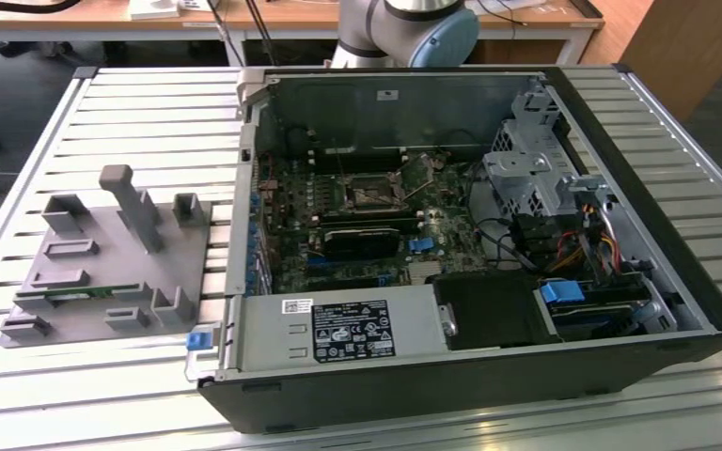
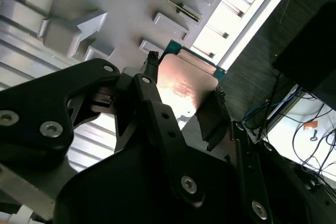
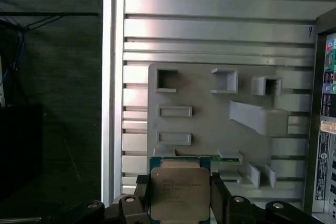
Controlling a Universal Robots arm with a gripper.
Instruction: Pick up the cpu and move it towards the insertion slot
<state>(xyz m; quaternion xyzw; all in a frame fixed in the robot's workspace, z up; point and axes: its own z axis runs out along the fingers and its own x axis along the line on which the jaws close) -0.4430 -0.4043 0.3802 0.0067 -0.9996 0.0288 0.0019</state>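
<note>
One square, silvery cpu [image 3: 180, 195], apparently gripped by end effector [image 2: 186, 74].

Nothing can be read. A printed black label [image 1: 351, 332] lies on the grey box [image 1: 274, 335] inside the computer case [image 1: 462, 390]; faint lettering crosses the cpu [image 3: 180, 192].

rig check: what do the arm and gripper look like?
In the exterior view, the arm is silver-grey and tubular, with a pale blue cap on one joint. In the second wrist view, the gripper is matte black with two linkage fingers studded with silver screw heads.
</note>
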